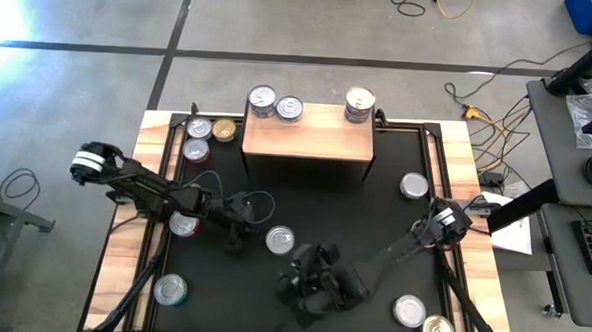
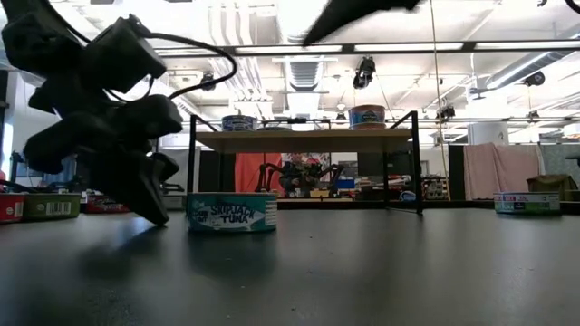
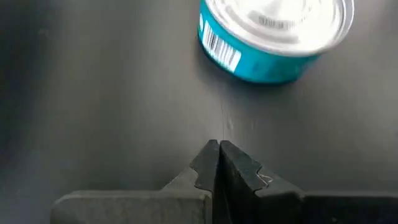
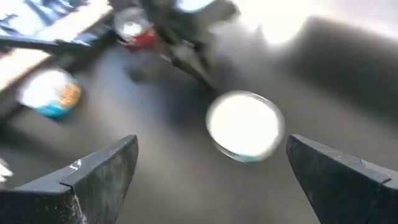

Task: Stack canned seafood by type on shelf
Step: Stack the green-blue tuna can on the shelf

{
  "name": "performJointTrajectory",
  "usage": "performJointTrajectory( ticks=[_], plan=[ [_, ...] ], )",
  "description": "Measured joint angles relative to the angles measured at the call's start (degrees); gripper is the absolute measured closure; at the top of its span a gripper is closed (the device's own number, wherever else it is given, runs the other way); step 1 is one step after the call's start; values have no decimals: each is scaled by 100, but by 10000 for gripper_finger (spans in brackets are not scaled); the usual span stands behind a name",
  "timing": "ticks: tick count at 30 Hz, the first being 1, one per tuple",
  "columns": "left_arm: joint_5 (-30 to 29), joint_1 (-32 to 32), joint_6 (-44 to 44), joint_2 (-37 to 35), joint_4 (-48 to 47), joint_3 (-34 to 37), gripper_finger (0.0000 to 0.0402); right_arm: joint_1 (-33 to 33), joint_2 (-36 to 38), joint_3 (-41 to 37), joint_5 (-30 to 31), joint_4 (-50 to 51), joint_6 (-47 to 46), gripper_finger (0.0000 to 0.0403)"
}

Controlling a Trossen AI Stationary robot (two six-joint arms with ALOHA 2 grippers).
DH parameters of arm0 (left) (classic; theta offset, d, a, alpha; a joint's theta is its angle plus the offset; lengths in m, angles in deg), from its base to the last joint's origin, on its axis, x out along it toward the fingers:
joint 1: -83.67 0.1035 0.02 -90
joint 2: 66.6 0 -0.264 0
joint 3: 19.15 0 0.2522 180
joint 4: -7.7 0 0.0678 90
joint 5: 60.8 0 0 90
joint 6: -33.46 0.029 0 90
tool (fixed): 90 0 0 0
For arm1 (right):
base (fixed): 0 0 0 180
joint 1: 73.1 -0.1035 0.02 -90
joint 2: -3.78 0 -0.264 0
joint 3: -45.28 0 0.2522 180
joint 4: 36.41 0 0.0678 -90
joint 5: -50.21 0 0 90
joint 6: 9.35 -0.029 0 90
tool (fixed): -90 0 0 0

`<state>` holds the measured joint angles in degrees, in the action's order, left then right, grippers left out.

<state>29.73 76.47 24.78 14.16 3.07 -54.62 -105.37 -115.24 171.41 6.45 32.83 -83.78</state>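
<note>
A teal-labelled tuna can [image 1: 280,239] stands upright on the black mat, also seen in the low view [image 2: 232,212] and the left wrist view [image 3: 273,37]. My left gripper [image 1: 235,241] is shut just left of it, tips low over the mat [image 3: 218,152], holding nothing. My right gripper [image 1: 301,271] hovers open on the can's near side, and the can [image 4: 244,126] shows beyond the gap between its fingers [image 4: 211,149]. The wood-topped shelf [image 1: 307,134] at the far side carries five cans: a stack of two and a single one at its left end [image 1: 262,100] [image 1: 289,109] and a stack of two at its right end [image 1: 358,104].
Other cans stand on the mat: three by the shelf's left end [image 1: 198,128], one under the left arm [image 1: 183,223], one near left [image 1: 169,290], one at the right [image 1: 413,185], two near right [image 1: 410,311]. Cables and a desk lie beyond the table's right edge.
</note>
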Motion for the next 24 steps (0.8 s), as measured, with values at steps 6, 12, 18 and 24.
performJointTrajectory(
  ticks=[6,12,18,24],
  plan=[
    [60,72,96,-368,51,235,400,-160,-230,-382,793,826,-974,3],
    [-153,216,223,-355,230,234,400,2,-782,-427,712,462,-361,3],
    [412,389,223,-96,296,172,400,94,-1313,-431,436,190,-531,3],
    [255,386,206,468,1015,153,400,265,-1713,-501,367,-169,-553,3]
  ],
)
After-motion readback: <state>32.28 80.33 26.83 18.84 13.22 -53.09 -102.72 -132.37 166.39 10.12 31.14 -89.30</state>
